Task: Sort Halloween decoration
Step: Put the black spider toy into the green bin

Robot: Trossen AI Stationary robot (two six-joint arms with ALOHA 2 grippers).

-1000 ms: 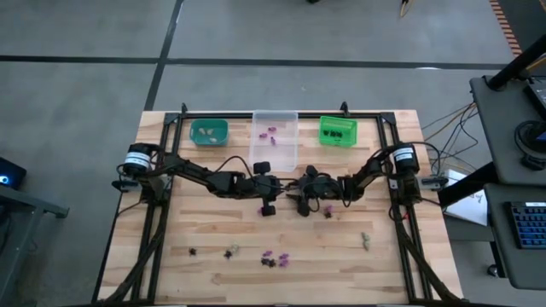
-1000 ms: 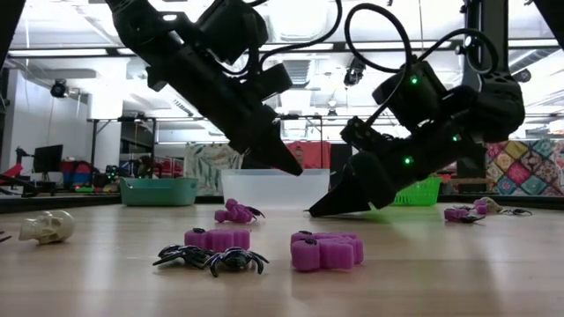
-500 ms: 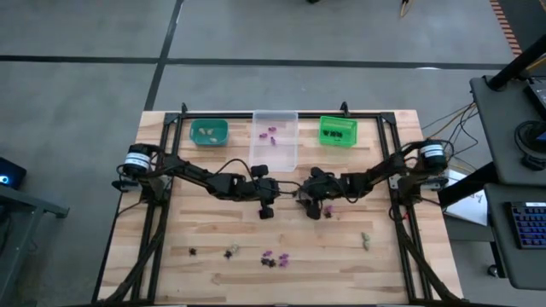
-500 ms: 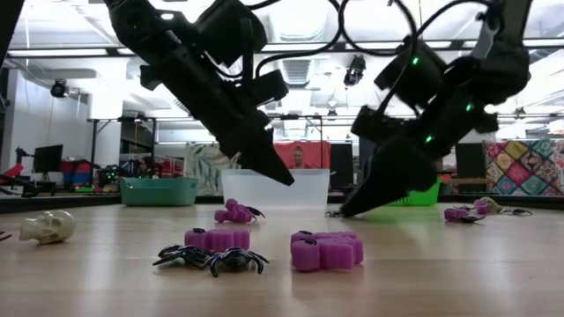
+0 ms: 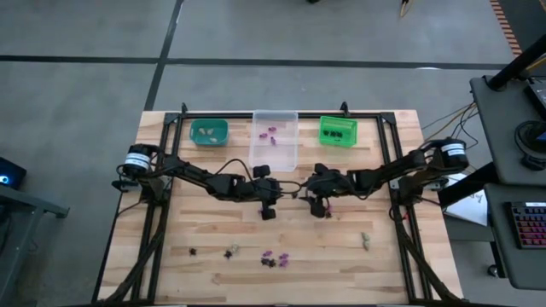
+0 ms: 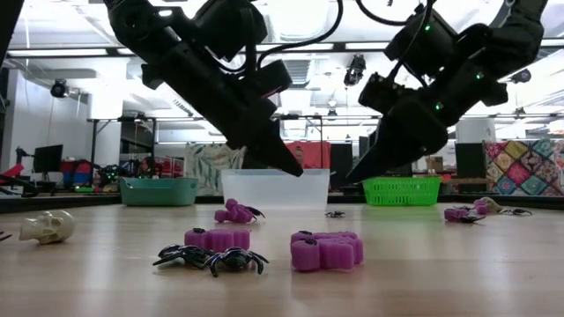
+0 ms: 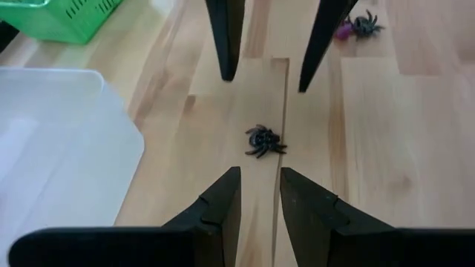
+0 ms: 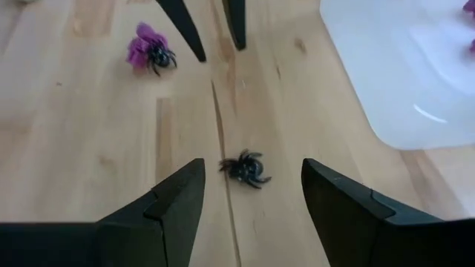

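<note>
A small black spider trinket (image 7: 263, 141) (image 8: 245, 169) lies flat on the wooden table between my two grippers, touched by neither. My left gripper (image 7: 260, 172) is open with a narrow gap and hangs above the table just left of the spider. My right gripper (image 8: 253, 163) is half open and faces it from the right, its tips (image 6: 357, 176) raised off the board. A purple trinket with a black spider on it (image 8: 148, 50) lies near the spider. More purple, black and pale trinkets (image 5: 273, 258) are strewn toward the near edge.
Three bins stand along the far edge: teal (image 5: 209, 131), clear (image 5: 275, 139) with purple pieces inside, and green (image 5: 337, 130). A pale skull (image 6: 46, 227), purple pieces (image 6: 326, 251) and black spiders (image 6: 211, 258) lie close to the near edge. Black frame rails run down both table sides.
My right gripper has drawn back toward the table's right and lifted from the board to a little above it, its arm swinging out to the right. A black spider now shows on the table where its tips were. My left gripper has stayed almost still.
</note>
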